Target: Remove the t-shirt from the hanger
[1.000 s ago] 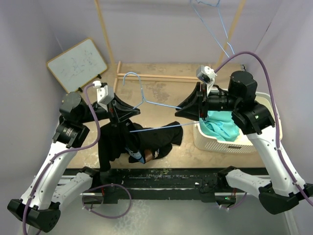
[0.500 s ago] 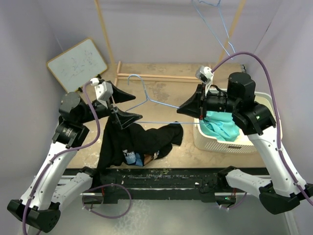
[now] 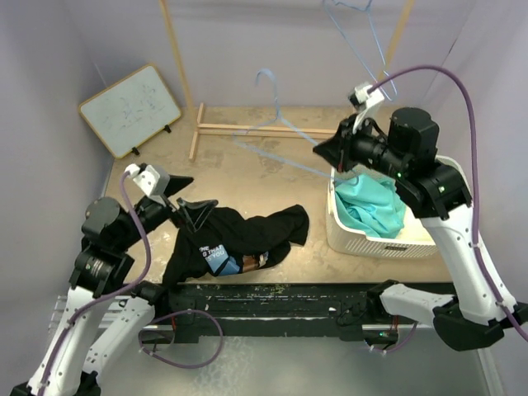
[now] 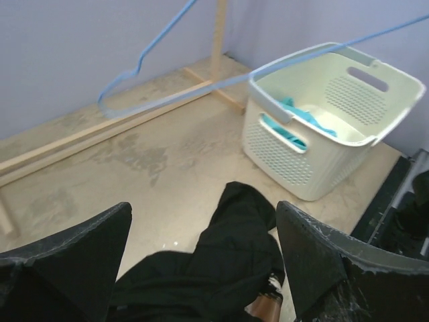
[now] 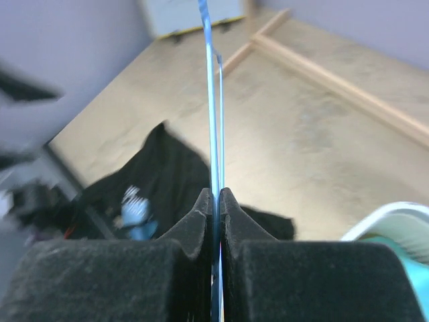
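the left gripper [image 3: 202,190], well left of the white basket [image 3: 363,241], stands wide open with nothing between its fingers. just right of it the black t-shirt [image 3: 247,235] lies crumpled on the table [image 3: 272,177], off the hanger, its right end near the basket's left wall. above the basket's far left corner the right gripper [image 3: 320,153] is clamped tight on the bare blue hanger [image 5: 210,107].

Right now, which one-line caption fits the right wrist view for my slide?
Right gripper, jaws shut on the thin light-blue wire hanger, with the black t-shirt lying on the tan tabletop beyond.
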